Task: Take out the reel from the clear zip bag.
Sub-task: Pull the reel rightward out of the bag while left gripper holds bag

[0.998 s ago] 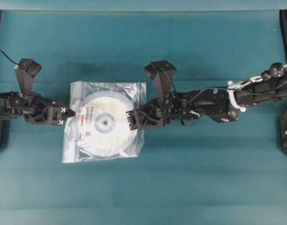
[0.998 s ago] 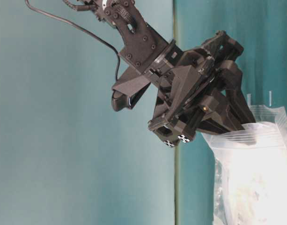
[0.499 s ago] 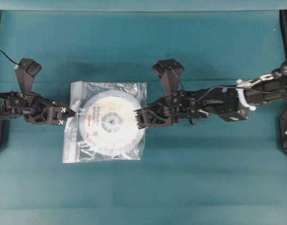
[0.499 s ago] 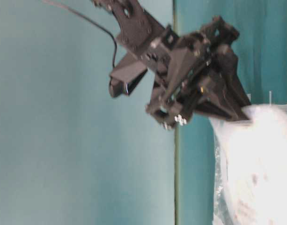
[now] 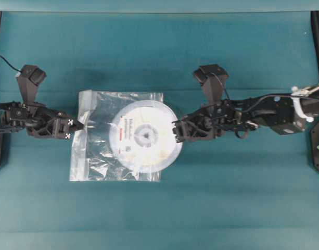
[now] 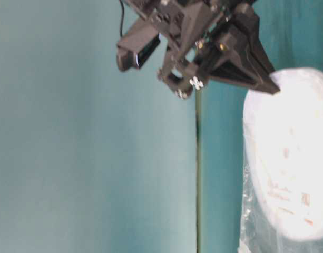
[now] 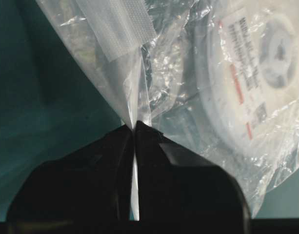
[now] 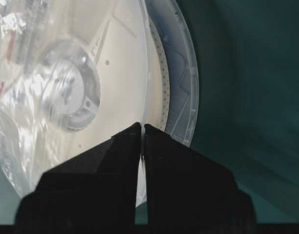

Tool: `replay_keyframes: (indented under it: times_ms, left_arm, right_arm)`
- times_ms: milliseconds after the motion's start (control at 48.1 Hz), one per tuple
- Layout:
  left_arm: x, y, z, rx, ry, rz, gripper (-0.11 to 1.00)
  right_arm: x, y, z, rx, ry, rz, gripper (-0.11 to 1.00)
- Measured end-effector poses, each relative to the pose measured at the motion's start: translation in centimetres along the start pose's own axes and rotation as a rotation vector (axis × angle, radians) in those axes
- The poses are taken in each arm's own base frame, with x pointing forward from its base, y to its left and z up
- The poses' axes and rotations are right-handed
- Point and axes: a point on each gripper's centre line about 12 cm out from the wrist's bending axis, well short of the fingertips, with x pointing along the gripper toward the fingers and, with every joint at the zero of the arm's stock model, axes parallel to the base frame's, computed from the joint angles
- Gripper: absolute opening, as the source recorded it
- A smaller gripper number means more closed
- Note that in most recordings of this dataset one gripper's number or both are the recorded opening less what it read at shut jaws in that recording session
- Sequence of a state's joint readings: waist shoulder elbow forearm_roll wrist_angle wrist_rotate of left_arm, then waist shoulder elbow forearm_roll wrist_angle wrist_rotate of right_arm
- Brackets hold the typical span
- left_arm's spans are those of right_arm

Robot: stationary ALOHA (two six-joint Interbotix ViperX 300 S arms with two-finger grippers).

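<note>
Bench [image 5: 211, 208] of teal carries the clear zip bag [image 5: 94, 156], its left edge pinched in the left gripper's [image 5: 77, 126] closed fingers, and the reel [image 5: 145, 137], half out of its right mouth, rim clamped by the right gripper [image 5: 176, 136].

The middle band of the table [image 5: 164, 219] is taken up from side to side: the left tool [image 5: 76, 128] is clamped on the left edge of the clear zip bag [image 5: 91, 156], the reel [image 5: 146, 136] lies half out of the bag's right side, and the right tool [image 5: 176, 131] is closed on the reel's right rim. Passage across this line is blocked by both arms. Bare teal surface is seen above and below the bag and arms, where a tool could be moved freely.
</note>
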State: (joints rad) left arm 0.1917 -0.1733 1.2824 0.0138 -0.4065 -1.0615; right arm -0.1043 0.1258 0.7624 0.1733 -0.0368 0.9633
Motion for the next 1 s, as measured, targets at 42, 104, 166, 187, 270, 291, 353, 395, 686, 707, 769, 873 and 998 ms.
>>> replay_keyframes:
  times_ms: [42, 104, 166, 187, 270, 291, 353, 395, 686, 707, 769, 873, 998]
  left_arm:
    - [0.0, 0.0, 0.0, -0.001, -0.001, 0.001, 0.01]
    - [0.0, 0.0, 0.0, 0.001, 0.001, 0.0, 0.01]
    - [0.0, 0.0, 0.0, 0.0, 0.0, 0.0, 0.01]
    - [0.0, 0.0, 0.0, 0.002, 0.0, 0.0, 0.01]
    - [0.0, 0.0, 0.0, 0.001, -0.001, 0.001, 0.01]
    - [0.0, 0.0, 0.0, 0.002, -0.001, -0.001, 0.01]
    - [0.0, 0.0, 0.0, 0.0, 0.0, 0.0, 0.01]
    - [0.0, 0.0, 0.0, 0.0, -0.001, -0.001, 0.01]
    - [0.0, 0.1, -0.1, 0.002, 0.007, 0.013, 0.01]
    - [0.0, 0.1, -0.1, 0.002, 0.007, 0.012, 0.01]
    - [0.0, 0.1, -0.1, 0.001, 0.007, 0.012, 0.01]
    - [0.0, 0.1, -0.1, 0.001, 0.008, 0.013, 0.01]
    - [0.0, 0.1, -0.1, 0.001, 0.008, 0.013, 0.01]
  right_arm:
    - [-0.2, -0.3, -0.1, 0.0, 0.003, -0.005, 0.04]
    - [-0.6, -0.6, -0.3, 0.001, 0.005, -0.009, 0.04]
    - [-0.9, -1.0, -0.5, 0.003, 0.008, -0.015, 0.04]
    - [-1.0, -1.2, -0.6, 0.001, 0.01, -0.019, 0.04]
    - [-1.5, -1.6, -0.8, 0.001, 0.013, -0.024, 0.04]
    - [-1.6, -1.7, -0.8, 0.003, 0.014, -0.026, 0.04]
    - [-2.0, -2.0, -1.0, 0.003, 0.015, -0.028, 0.04]
    - [-2.2, -2.2, -1.0, 0.001, 0.016, -0.03, 0.04]
    - [-3.3, -3.2, -1.5, 0.001, 0.018, -0.035, 0.04]
    - [-3.4, -3.3, -1.5, 0.003, 0.019, -0.037, 0.04]
    - [-3.5, -3.5, -1.6, 0.003, 0.02, -0.038, 0.04]
    - [-3.8, -3.8, -1.8, 0.001, 0.022, -0.042, 0.04]
    - [-4.3, -4.3, -1.7, 0.007, 0.019, -0.047, 0.04]
